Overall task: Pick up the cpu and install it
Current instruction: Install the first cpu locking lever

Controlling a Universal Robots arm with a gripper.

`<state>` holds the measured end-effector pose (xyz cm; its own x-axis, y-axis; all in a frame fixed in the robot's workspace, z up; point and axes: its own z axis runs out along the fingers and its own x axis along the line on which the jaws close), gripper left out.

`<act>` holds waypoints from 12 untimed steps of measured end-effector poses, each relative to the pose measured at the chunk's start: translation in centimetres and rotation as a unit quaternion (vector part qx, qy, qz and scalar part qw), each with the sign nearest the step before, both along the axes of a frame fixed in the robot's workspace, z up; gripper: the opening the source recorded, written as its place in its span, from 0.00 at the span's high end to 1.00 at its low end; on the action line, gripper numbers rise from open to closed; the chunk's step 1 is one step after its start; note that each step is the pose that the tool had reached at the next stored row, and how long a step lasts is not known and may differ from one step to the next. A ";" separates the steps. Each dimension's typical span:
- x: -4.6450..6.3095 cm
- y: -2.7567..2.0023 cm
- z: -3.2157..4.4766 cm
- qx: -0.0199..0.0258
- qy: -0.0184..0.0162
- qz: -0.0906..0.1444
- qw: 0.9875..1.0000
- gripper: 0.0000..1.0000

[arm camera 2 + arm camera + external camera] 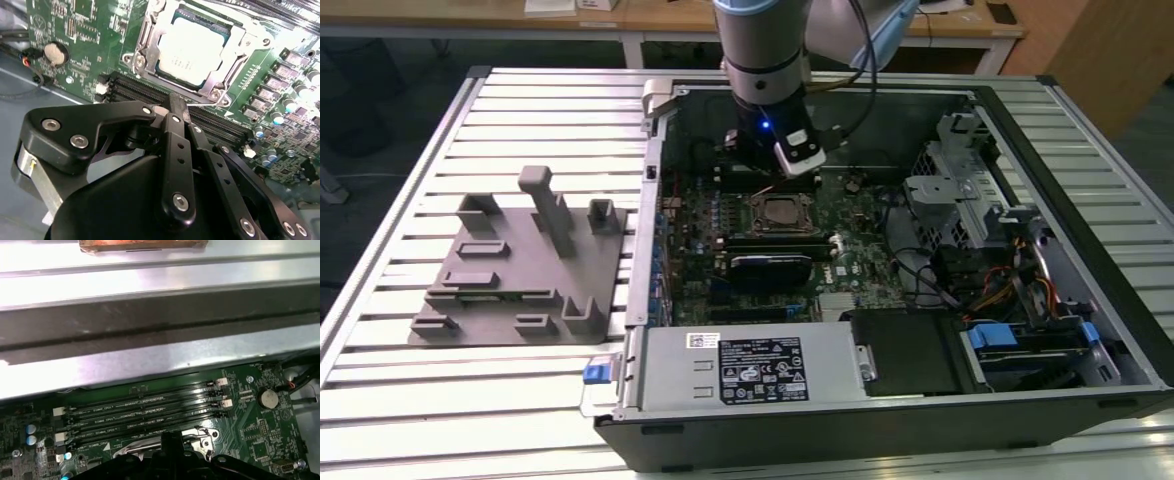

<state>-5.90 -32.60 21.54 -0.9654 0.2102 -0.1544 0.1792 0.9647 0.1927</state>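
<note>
cpu (194,47): already sitting in the socket frame (145,37) on the motherboard (75,30); silvery top faces up. In the exterior view it's at the board's centre, at 6 o'clock from the gripper.
gripper (176,102): fingers look closed tip to tip, nothing between them in the second wrist view. Hangs just above the RAM slots (135,92), beside the socket, not touching the cpu.
arm (761,50): comes down into the open PC case (1067,330) near its far wall.
fixture (520,260): grey block on the slatted table (400,170), at 9 o'clock from the case, well apart from the gripper.
seating: can't tell if chip lies fully flat; frame edges hide its rim.
risk 1: if chip sits skewed, any press could bend pins — cause: misaligned corner.
risk 2: fingertips are close to RAM slots; a sideways drift could clip latches or board parts.
risk 3: case wall and cables (927,280) are near the wrist — snag on lift possible.
</note>
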 end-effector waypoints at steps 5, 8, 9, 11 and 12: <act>0.0 0.05 -0.29 -0.006 0.000 -0.023 1.000 0.89; 0.1 0.19 -0.42 -0.010 0.000 -0.032 0.999 0.89; 0.1 0.29 -0.45 -0.011 0.000 -0.034 0.999 0.89; 0.1 0.53 -0.51 -0.013 0.000 -0.036 0.999 0.89; 0.1 0.68 -0.54 -0.015 0.000 -0.037 0.999 0.89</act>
